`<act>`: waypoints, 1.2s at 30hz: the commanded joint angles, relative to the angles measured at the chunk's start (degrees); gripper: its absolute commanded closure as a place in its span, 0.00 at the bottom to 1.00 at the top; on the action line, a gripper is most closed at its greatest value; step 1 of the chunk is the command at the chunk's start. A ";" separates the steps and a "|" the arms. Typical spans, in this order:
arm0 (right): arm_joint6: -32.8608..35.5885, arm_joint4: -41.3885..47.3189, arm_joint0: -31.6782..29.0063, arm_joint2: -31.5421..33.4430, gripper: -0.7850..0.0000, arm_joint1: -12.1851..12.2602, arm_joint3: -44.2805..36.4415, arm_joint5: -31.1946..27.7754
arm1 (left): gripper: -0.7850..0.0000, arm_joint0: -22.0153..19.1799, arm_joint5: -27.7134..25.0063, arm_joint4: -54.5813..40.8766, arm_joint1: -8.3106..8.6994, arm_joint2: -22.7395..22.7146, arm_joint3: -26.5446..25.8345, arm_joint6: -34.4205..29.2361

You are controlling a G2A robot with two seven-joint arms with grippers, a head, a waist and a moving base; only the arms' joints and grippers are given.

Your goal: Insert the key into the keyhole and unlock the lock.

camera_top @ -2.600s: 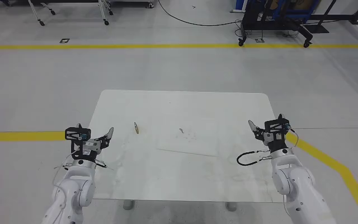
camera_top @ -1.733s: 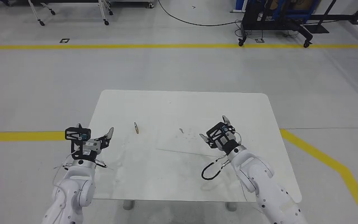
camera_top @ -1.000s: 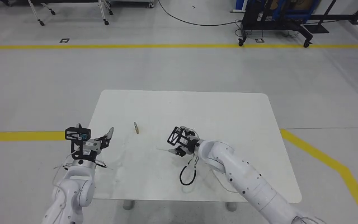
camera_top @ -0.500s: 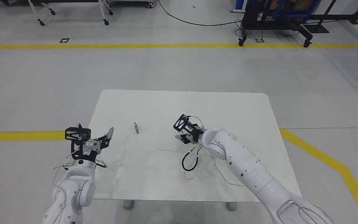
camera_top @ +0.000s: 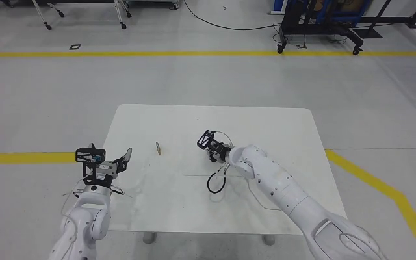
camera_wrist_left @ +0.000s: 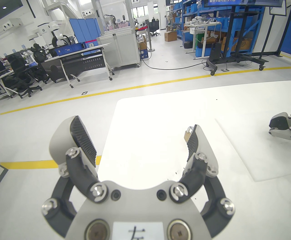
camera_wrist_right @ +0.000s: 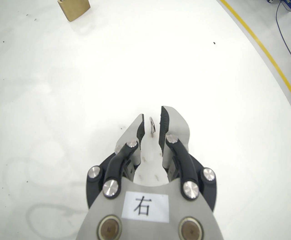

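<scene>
A small brass padlock [camera_top: 158, 148] lies on the white table [camera_top: 279, 123], left of the middle; the right wrist view shows the padlock [camera_wrist_right: 74, 10] well ahead of that gripper. A silver key [camera_wrist_right: 152, 126] rests on the table between the fingers of my right gripper [camera_wrist_right: 152, 113], which is narrowly open around it, with a gap on each side. In the top view this right gripper [camera_top: 207, 143] sits low over the table's middle. My left gripper [camera_wrist_left: 136, 136] is wide open and holds nothing, at the table's left edge [camera_top: 107, 166]. Part of the padlock [camera_wrist_left: 186, 133] peeks from behind one fingertip.
A thin clear sheet [camera_top: 218, 168] lies flat on the table beneath the right gripper, and the left wrist view shows the sheet [camera_wrist_left: 250, 147] too. A black cable loop [camera_top: 214, 182] hangs from the right arm. Bare tabletop separates padlock and key.
The right arm swung from the table's right edge across to the middle and lowered its gripper over the key. The left arm and the padlock have not moved.
</scene>
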 commanded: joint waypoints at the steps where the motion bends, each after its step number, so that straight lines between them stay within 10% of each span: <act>1: -0.26 -0.78 -0.24 0.21 1.00 0.07 -0.37 0.57 | 0.00 0.00 0.00 0.00 0.00 0.00 0.00 0.00; 21: -11.52 0.29 -26.58 24.15 1.00 8.33 -30.92 -5.17 | 0.00 0.00 0.00 0.00 0.00 0.00 0.00 0.00; 36: -15.76 4.36 -33.89 31.45 1.00 10.10 -32.71 -12.83 | 0.00 0.00 0.00 0.00 0.00 0.00 0.00 0.00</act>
